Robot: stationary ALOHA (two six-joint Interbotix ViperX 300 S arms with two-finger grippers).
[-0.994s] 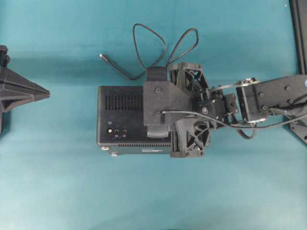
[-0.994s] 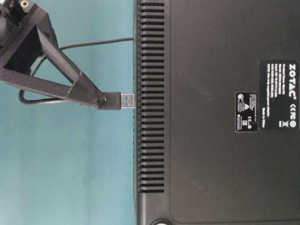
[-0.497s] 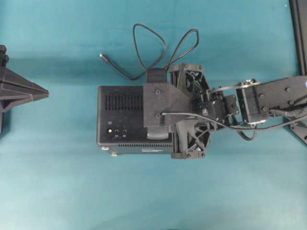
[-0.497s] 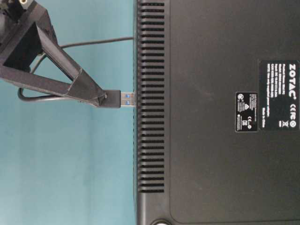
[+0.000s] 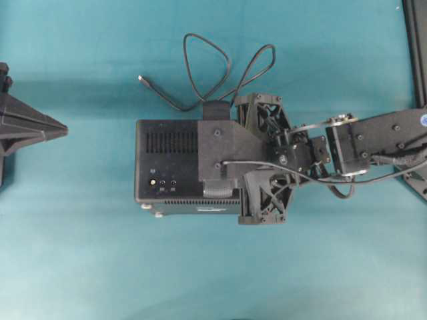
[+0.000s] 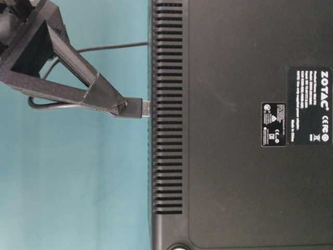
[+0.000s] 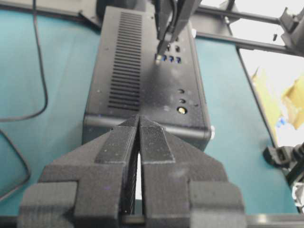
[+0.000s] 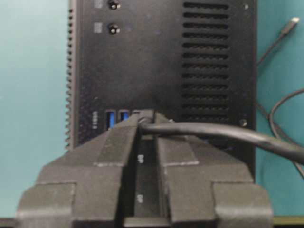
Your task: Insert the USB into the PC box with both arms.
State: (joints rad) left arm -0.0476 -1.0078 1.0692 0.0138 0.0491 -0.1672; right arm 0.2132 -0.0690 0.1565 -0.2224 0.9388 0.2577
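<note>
USB [image 6: 136,108] plug is pinched in the right hand [image 6: 125,105], right at the PC box [image 6: 239,130].

The plug's blue tip is seen only partly in the box's port face, next to the blue sockets [image 8: 116,118]. The rest of the cable is looped on the teal worktop [image 5: 80,253] behind the box. The left hand [image 7: 138,142] is parked just short of the box's near end, fingers pressed together on nothing.

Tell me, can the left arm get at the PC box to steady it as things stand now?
Probably yes. The left gripper is shut and apart from the PC box, with only bare table between them; the right gripper works at the far ports.
</note>
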